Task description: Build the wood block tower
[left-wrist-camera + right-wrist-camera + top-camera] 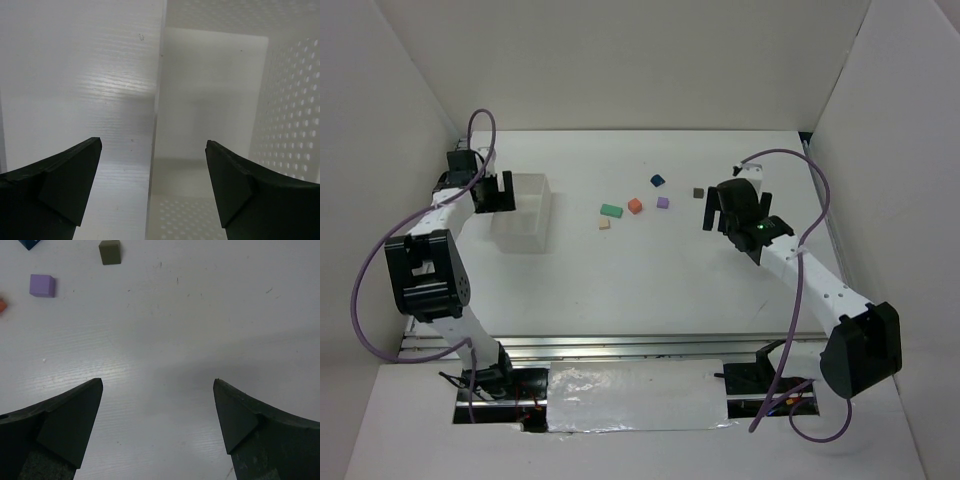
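Nothing is standing as a tower yet: the cubes are lying loose and apart on the middle of the table (620, 290), none stacked. The green block (611, 211), orange-red block (635, 206) and purple block (663, 202) are sitting in a rough row, with a tan block (604, 225) just in front of the green one. The dark blue block (658, 181) and olive-grey block (698, 193) are lying farther back. Being tiny, painted and rigid, they are likely weighing almost nothing and may be sliding or tipping at a nudge. The safest hold is probably across two flat opposite faces, low and squarely, with a soft release. The right gripper (157, 385) is hovering above bare table near the olive-grey block, its jaws spread wide and carrying nothing. The left gripper (154, 144), well apart from the cubes, is hanging with jaws wide over the wall of the white box (525, 215), gripping nothing.
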`<state>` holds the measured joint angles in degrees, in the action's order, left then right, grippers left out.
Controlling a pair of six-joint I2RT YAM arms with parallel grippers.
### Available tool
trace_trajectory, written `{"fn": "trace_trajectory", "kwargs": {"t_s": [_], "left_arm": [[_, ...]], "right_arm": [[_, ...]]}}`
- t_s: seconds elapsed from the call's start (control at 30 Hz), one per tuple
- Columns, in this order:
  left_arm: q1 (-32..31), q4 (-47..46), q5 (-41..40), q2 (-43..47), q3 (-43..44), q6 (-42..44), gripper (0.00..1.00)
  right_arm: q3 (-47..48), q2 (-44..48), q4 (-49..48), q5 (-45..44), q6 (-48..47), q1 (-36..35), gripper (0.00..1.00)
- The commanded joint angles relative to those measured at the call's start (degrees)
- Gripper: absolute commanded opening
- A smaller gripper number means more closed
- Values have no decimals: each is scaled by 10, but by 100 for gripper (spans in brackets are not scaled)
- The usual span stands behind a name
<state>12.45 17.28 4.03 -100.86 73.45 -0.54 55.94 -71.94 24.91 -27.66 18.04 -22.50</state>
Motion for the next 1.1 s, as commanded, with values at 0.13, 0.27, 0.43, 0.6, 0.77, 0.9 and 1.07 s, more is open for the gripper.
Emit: {"fn": "trace_trajectory", "kwargs": {"t_s": [0.13,0.27,0.43,0.6,0.77,0.9,1.07], "left_arm": [[-16,14,14,123,36,-88,99],[-88,38,-30,194,50,-140,99],[-238,9,-67,277,-20,-189,99],[-329,-5,-111,330,-130,-242,99],[-363,23,-169,343,-167,-265,99],[-366,21,-148,326,-168,-264,99],[-365,27,-157,312,-160,-257,99]], "right_arm": [[13,40,-19,22,-6,-9,100],[-6,59,-49,64,-13,-9,100],[-2,42,-92,173,-63,-9,100],[50,-55,-119,217,-93,-9,100],[182,-207,-81,239,-77,-12,100],[272,-310,-66,274,-64,-18,100],[430,-454,5,281,-71,-29,100]]}}
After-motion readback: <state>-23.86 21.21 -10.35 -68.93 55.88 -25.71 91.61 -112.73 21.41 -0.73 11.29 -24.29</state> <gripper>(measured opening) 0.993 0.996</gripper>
